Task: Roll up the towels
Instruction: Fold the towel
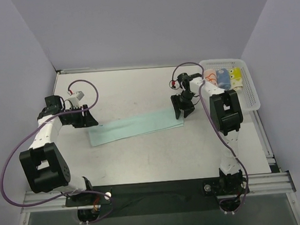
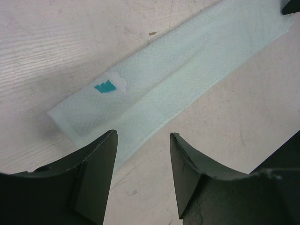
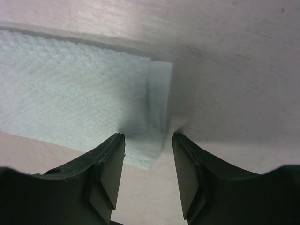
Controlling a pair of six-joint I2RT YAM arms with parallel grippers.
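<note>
Two pincers are mine, and both are released, their jaws spread apart with nothing clamped between them. My left pincer hangs well above the left end of the pale green towel. In its wrist view the left finger overlaps the towel's near edge while the right finger stands over bare table. My right pincer sits at the towel's right end, and in its wrist view the short edge of the cloth runs into the gap between the fingers, under a shadow; I cannot tell whether the fingertips touch the cloth. The towel lies flat as a long folded strip across the middle of the table, its left end a little nearer than its right. A small white tag with a teal mark shows on top near the left end. At the far right stands a white basket, well apart from the strip, with three rolled towels side by side in it: a white and orange one, a blue one and a yellow one.
</note>
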